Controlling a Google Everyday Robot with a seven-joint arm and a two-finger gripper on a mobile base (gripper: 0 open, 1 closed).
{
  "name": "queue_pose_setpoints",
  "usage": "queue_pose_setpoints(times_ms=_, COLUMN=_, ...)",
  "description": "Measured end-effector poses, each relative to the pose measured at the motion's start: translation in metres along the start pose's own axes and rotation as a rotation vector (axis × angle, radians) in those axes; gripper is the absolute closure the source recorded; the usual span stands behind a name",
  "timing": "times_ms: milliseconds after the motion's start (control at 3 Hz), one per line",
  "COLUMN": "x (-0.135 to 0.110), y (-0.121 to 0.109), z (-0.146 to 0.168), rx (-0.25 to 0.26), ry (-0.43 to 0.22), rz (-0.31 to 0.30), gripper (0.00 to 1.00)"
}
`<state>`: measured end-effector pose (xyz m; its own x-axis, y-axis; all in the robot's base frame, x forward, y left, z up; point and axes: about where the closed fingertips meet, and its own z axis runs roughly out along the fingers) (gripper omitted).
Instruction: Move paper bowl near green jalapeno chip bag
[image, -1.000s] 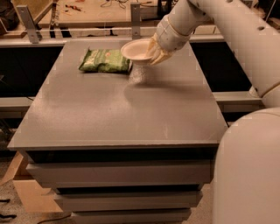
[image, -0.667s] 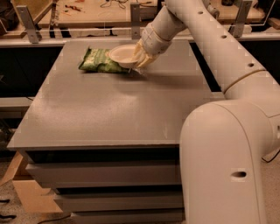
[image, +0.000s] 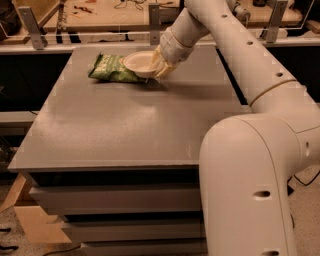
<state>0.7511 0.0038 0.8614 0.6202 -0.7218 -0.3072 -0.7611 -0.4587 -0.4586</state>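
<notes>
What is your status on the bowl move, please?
Gripper at far side of table, opening at paper bowl rim. Bowl at right end of green jalapeno chip bag, contact unclear. Nothing between them.

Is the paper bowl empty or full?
Empty: the bowl shows only its pale inside. The end effector is releasing its rim beside the green bag.

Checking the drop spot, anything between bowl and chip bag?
Nothing, in the camera view: the paper bowl, being released at its rim by the gripper, overlaps the right end of the chip bag.
</notes>
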Motion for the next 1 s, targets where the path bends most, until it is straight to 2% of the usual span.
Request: queue_pose_setpoints(times_ms=1000, x=-0.001, y=-0.0013, z=0.0129, rx=-0.006, ry=-0.008, rz=-0.001, gripper=0.12)
